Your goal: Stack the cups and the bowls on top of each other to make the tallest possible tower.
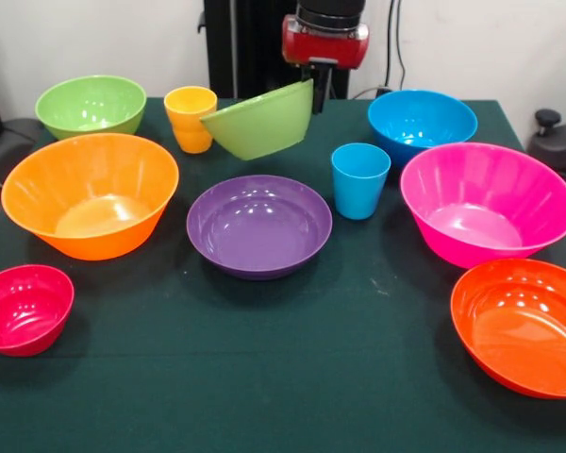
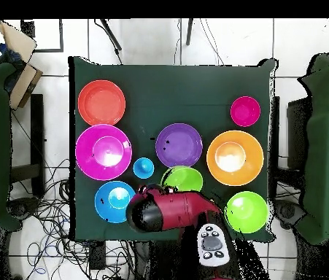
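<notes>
My gripper (image 1: 312, 88) is shut on the rim of a green bowl (image 1: 262, 123) and holds it tilted above the table's far middle; it also shows in the overhead view (image 2: 182, 179). The yellow-orange cup (image 1: 191, 118) stands just left of it. The light blue cup (image 1: 359, 179) stands to the right, in front of the blue bowl (image 1: 421, 123). The purple bowl (image 1: 258, 225) sits in the middle, below the held bowl. The other green bowl (image 1: 91, 104), orange bowl (image 1: 90, 193), crimson bowl (image 1: 24, 308), pink bowl (image 1: 487, 201) and red-orange bowl (image 1: 524, 324) each sit apart. No stack stands.
The green table cloth (image 1: 264, 377) has open room along its near edge, between the crimson and red-orange bowls. The arm's red head (image 2: 167, 210) covers the yellow-orange cup in the overhead view. Cables lie on the floor around the pedestal.
</notes>
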You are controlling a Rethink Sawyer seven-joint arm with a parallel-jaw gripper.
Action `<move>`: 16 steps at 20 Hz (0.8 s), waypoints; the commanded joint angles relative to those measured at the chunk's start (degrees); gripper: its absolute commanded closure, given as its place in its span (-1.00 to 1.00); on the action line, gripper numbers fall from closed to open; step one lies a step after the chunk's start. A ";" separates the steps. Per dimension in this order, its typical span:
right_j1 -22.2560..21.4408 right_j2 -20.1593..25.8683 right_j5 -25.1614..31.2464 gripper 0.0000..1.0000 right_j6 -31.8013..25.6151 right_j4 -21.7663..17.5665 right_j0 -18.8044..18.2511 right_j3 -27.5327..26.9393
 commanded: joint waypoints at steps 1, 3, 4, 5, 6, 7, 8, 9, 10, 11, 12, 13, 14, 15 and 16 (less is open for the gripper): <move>3.26 2.64 9.48 1.00 7.21 6.23 1.51 -9.15; 3.47 2.31 10.58 1.00 6.82 6.93 1.78 -10.20; 3.63 1.96 11.31 1.00 6.69 7.21 2.13 -11.03; 3.83 1.37 11.83 1.00 6.73 7.32 2.76 -11.95; 4.06 0.78 12.29 1.00 6.85 7.46 3.31 -12.83; 4.51 0.34 12.59 1.00 7.04 7.62 3.80 -13.71; 4.87 -0.03 12.64 1.00 7.23 7.75 4.20 -14.38; 5.30 -0.20 12.74 1.00 7.37 8.02 4.47 -15.08; 5.58 -0.41 12.85 1.00 7.55 8.35 4.73 -15.55; 6.04 -0.60 13.11 1.00 7.67 8.66 5.05 -16.35; 6.34 -0.78 13.54 1.00 7.59 8.90 5.27 -17.04; 6.63 -0.87 13.78 1.00 7.48 9.09 5.39 -17.60; 7.10 -1.12 14.19 1.00 7.43 9.25 5.63 -18.49; 7.79 -1.21 14.56 1.00 7.26 9.38 5.81 -19.56; 8.66 -1.13 14.76 1.00 6.89 9.44 5.84 -20.57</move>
